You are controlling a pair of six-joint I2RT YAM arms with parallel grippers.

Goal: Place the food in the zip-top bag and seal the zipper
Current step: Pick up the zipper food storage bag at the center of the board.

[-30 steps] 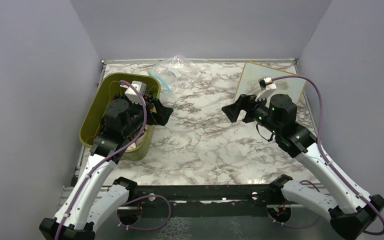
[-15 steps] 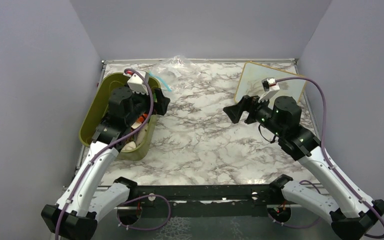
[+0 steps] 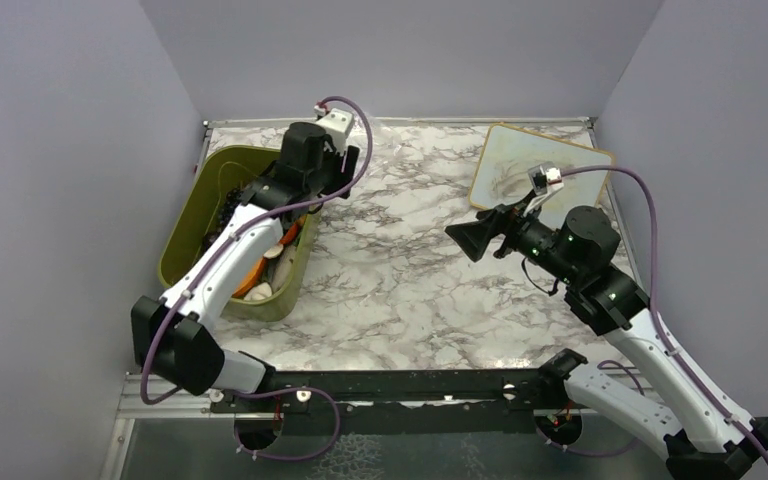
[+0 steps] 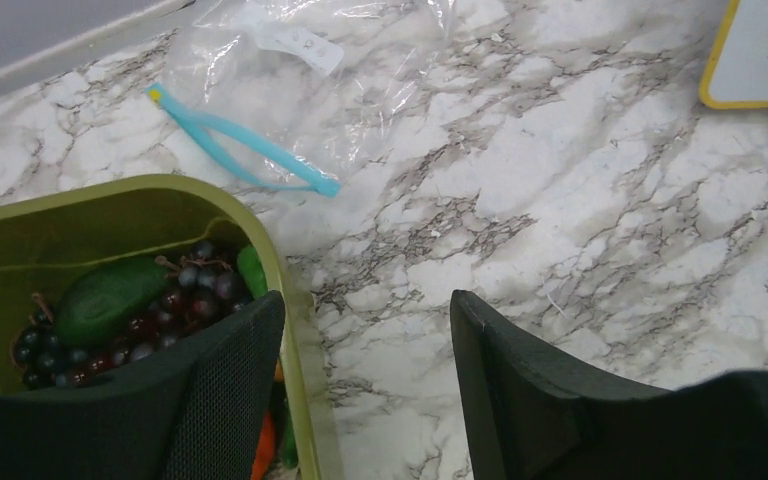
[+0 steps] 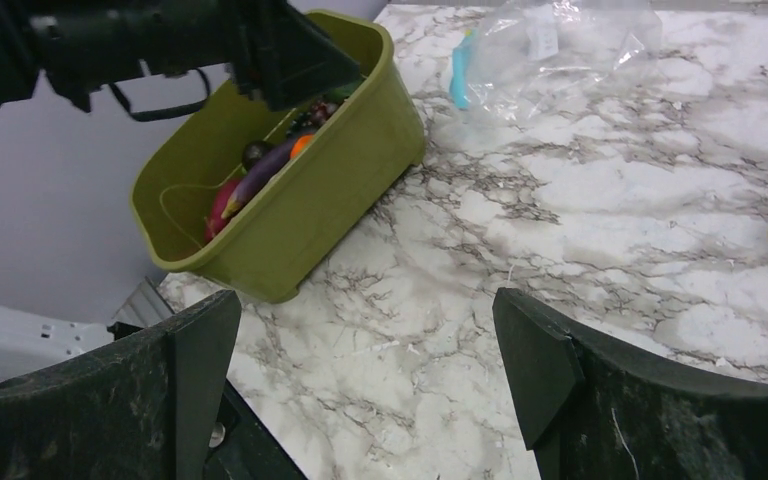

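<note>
Food (image 4: 175, 297) stays in green tub (image 4: 80, 192), far left; zip-top bag (image 4: 380, 90) lies just beyond tub's far corner, zipper (image 4: 245, 150) nearest it. L gripper (image 4: 365, 320) has swung from over tub toward bag, jaws partly narrowed, empty. R gripper (image 5: 365, 305) wide open, empty, barely moved.

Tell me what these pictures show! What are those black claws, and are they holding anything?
They show a robot's left arm and right arm, bolted to a marble-patterned table. One picture looks down from above; two come from wrist cameras. The black claws are the left end effector and right end effector, both open, holding nothing. An olive-green plastic tub holds toy food, like a dark purple grape bunch. Near it lies a clear crinkly zip-top bag with a teal-blue zipper strip.
</note>
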